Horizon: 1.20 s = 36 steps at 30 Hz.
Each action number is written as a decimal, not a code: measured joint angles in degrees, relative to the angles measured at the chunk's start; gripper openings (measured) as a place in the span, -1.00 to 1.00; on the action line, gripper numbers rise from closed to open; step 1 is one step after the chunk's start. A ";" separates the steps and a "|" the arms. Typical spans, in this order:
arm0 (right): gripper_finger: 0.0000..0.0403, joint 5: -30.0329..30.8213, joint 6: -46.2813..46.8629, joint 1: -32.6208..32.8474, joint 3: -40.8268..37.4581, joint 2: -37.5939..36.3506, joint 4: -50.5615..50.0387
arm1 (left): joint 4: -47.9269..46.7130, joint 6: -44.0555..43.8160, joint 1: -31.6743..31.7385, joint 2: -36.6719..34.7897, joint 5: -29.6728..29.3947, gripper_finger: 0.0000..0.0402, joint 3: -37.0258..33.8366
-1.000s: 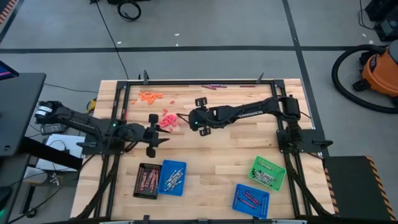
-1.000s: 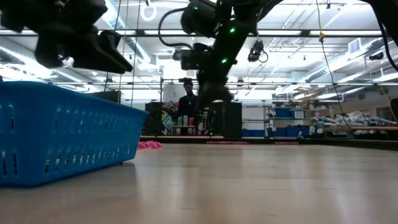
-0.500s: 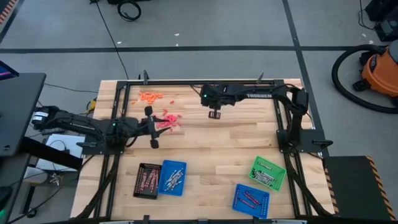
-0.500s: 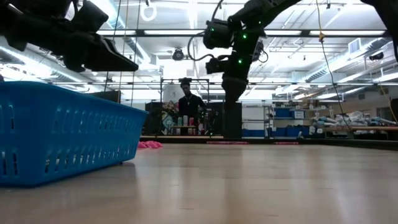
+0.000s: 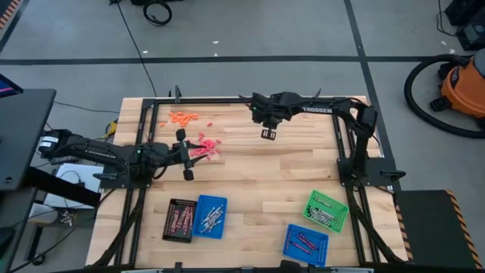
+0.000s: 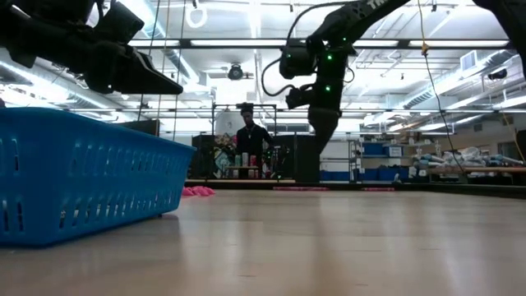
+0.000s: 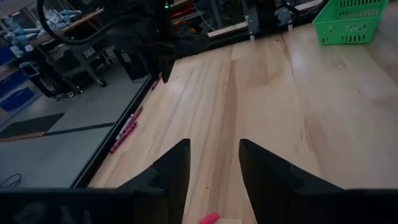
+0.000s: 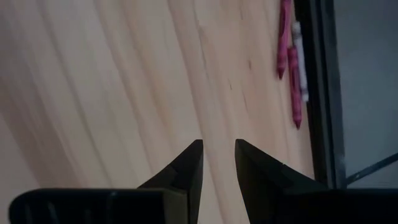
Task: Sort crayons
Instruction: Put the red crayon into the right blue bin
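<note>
Wooden table (image 5: 258,174); both end effectors hang parted and empty: left (image 5: 184,154), right (image 5: 268,134).

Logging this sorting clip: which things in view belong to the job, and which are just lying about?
Job:
- pink crayons
- orange crayons
- dark crayons at the far edge
- black tray
- blue trays
- green tray
- left gripper, right gripper, both empty

Lying about:
- orange vacuum
- floor cable

Left pincer (image 5: 183,154) parted, empty; right pincer (image 5: 268,134) parted, empty.

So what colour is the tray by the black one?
Blue tray, beside the black tray; clearest in the high view.
</note>
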 joint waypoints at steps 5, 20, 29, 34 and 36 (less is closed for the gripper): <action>-0.50 -0.57 1.26 -1.29 0.00 0.00 -1.59 | 0.02 -0.17 0.00 0.00 0.00 -0.26 0.00; -0.50 -0.81 1.49 -0.40 0.00 0.00 -1.22 | 0.02 -0.48 0.00 0.02 0.00 -0.26 0.00; -0.50 -1.02 0.54 -0.42 0.00 0.00 -1.39 | 0.02 -0.48 0.00 0.02 0.00 -0.26 0.00; -0.50 -3.74 0.25 -0.40 0.00 0.00 -0.93 | 0.02 -0.49 0.00 0.02 0.00 -0.26 0.00; -0.50 -3.72 0.25 -0.40 0.00 0.00 -0.93 | 0.02 -0.49 0.00 0.02 0.00 -0.26 0.00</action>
